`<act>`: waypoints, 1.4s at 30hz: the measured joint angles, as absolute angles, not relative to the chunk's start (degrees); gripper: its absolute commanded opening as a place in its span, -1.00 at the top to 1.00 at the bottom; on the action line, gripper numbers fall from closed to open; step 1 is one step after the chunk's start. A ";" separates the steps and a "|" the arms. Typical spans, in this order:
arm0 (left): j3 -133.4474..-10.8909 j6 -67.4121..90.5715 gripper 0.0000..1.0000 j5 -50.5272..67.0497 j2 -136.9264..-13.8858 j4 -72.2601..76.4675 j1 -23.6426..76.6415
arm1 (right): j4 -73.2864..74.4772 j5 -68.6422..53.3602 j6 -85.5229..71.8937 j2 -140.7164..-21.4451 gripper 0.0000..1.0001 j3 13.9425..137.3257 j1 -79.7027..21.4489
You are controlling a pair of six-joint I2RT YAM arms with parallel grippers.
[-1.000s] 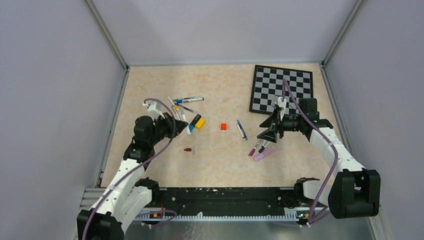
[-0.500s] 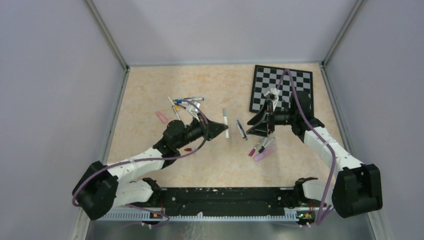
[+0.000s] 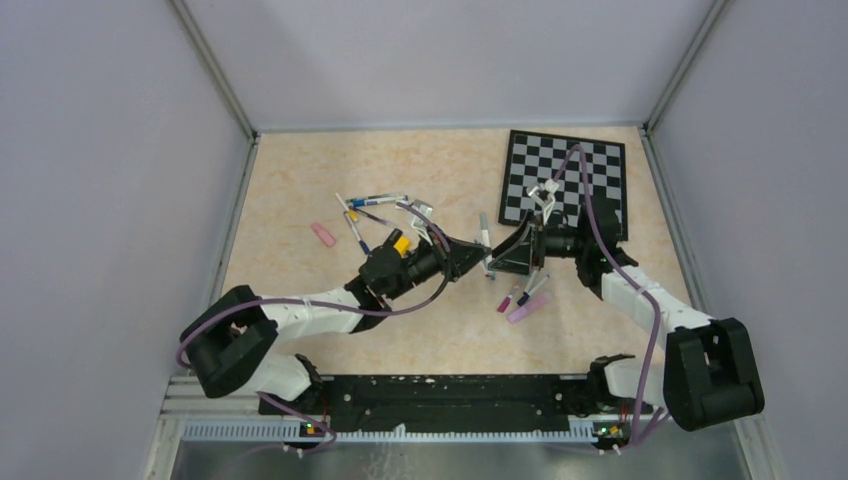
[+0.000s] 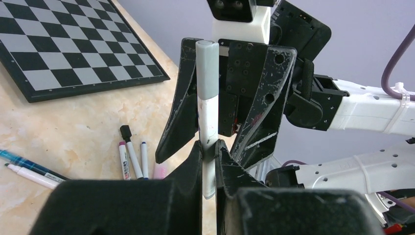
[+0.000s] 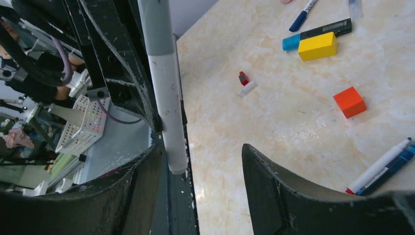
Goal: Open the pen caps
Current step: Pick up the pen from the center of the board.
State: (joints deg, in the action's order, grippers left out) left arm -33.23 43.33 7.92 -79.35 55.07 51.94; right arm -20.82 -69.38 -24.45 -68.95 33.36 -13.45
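Grey pen cap (image 4: 207, 68) on white pen (image 4: 206, 122), about level in mid-air over table (image 3: 420, 320), cap end toward the back, barrel pinched near bare end in left gripper (image 4: 209, 155), clamped tight on it, bare end by spread-apart fingers of right gripper (image 5: 200, 147), holding nothing, contact with pen unclear, other pens (image 4: 132, 159) lying below.

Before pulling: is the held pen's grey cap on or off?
On: the grey cap sits flush on the white pen, no tip showing.
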 measured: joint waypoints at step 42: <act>-30.63 43.44 -0.71 23.88 -69.12 51.24 41.08 | -2.20 -79.05 -1.02 -70.57 1.00 36.14 -16.45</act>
State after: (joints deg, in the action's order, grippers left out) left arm -30.63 43.44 23.88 -69.12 51.24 41.08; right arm -2.20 -79.05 -1.02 -70.57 36.14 -16.45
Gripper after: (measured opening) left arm 0.892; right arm 0.067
